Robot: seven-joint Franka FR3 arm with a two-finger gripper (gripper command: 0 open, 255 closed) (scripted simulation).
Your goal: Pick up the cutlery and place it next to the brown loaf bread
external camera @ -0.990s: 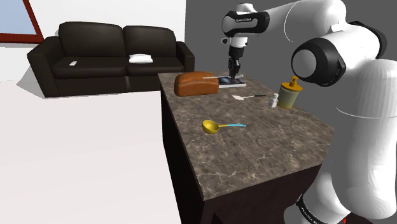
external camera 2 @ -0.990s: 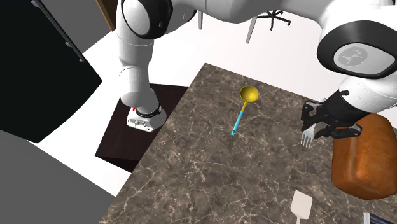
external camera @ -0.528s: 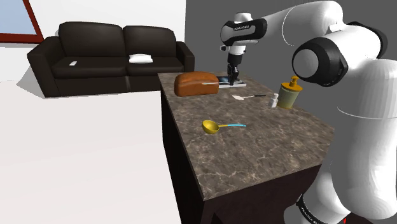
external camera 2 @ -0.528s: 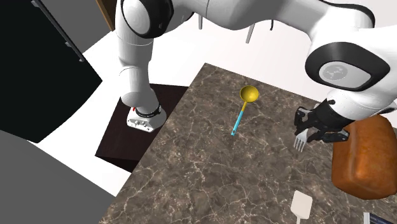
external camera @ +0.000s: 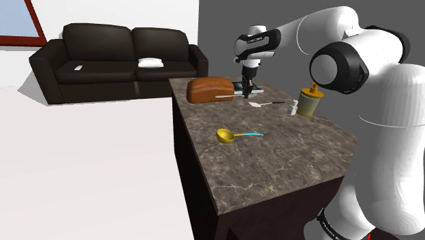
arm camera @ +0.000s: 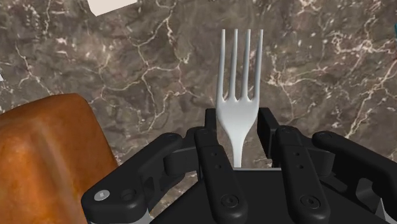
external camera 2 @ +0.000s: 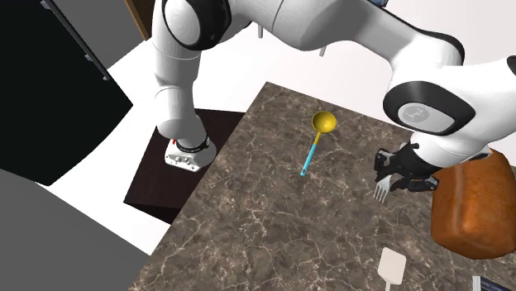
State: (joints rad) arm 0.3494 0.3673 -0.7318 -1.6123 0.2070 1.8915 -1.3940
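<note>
Fork (arm camera: 238, 108) first: it is pinched by the base of its head between my jaws, which are narrowed onto it, tines pointing out toward the marbled surface (external camera: 272, 163). Reading the shoulder view from its left, a black sofa (external camera: 116, 58) stands well apart from the work. Next comes the brown loaf (external camera: 211, 89) at the far end of the surface. Just beside the loaf on its right, my jaws hang low with the fork over bare marbled surface. Further right lie a white spoon-like utensil (external camera: 262, 103) and then a mustard-coloured pump bottle (external camera: 310, 102). A yellow scoop with a blue handle (external camera: 235, 135) lies nearer to me, mid-surface and well apart from the rest. In the wrist view the loaf's crust is close alongside the jaws, so I judge the pickup done and the carry nearly so. The fork is already about where it should end up. I cannot tell whether the tines touch the surface yet. What is left, as I see it, is to lower the fork flat beside the loaf, let the jaws part, and lift away without nudging the bread.
</note>
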